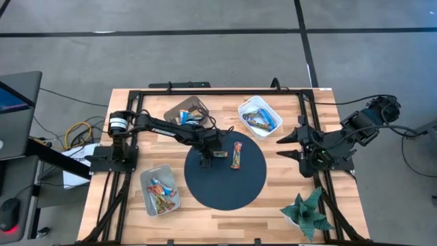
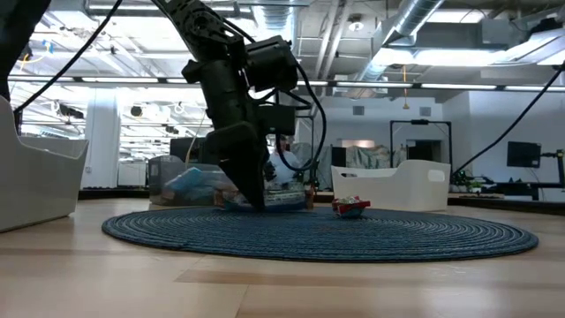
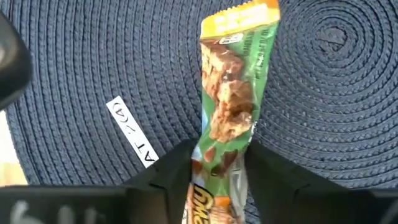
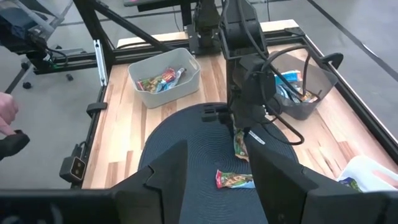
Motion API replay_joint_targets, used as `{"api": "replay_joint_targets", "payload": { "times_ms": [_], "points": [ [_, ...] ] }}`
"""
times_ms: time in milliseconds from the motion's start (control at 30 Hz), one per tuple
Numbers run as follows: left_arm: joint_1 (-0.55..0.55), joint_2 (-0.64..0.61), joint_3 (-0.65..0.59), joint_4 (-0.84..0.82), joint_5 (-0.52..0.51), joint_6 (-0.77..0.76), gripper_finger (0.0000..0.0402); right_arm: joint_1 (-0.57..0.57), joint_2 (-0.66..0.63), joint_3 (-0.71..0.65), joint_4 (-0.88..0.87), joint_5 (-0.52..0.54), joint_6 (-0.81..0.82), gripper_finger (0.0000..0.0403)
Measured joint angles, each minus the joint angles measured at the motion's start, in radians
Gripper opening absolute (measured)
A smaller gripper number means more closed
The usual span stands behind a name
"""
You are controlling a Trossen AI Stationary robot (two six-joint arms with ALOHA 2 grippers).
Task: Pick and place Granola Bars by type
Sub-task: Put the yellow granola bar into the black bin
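Left gripper (image 3: 217, 180) jaws straddle a green-wrapped bar (image 3: 233, 93) on the mat (image 1: 225, 195), apparently touching; second bar (image 1: 236, 155) near; right gripper (image 4: 214, 180) jaws apart, idle.

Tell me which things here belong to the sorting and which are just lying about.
Job:
- bar at the left gripper
- second bar on the mat
- front-left bin, back-right bin and grey bin, all holding bars

Lying about:
- plant
- white label on the mat
- right gripper, waiting at the table's right side
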Motion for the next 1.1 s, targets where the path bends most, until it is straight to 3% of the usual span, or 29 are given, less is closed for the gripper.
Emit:
{"api": "replay_joint_targets", "payload": {
  "times_ms": [200, 333, 533, 733, 900, 1100],
  "points": [
    [0.0, 0.0, 0.0, 0.0, 0.0, -0.015, 0.0071, 0.0, 0.0, 0.0, -0.006, 0.002, 0.0, 0.0163],
    [0.0, -0.006, 0.0, -0.001, 0.001, -0.052, 0.005, 0.0, 0.0, 0.0, -0.006, 0.003, 0.0, 0.0163],
    [0.0, -0.04, 0.032, -0.015, -0.016, -0.105, 0.0054, 0.0, 0.0, 0.0, -0.018, 0.026, 0.0, 0.0163],
    [0.017, -0.109, 0.07, -0.097, -0.169, -0.109, 0.0055, 0.0, 0.0, 0.0, -0.026, 0.044, 0.0, 0.0163],
    [0.086, -0.207, 0.074, -0.221, -0.304, -0.115, 0.0056, 0.0, 0.0, 0.0, -0.027, 0.045, 0.0, 0.0163],
    [0.218, -0.298, 0.074, -0.371, -0.343, -0.124, 0.0056, 0.0, 0.0, 0.0, -0.029, 0.045, 0.0, 0.0163]
  ]
}}
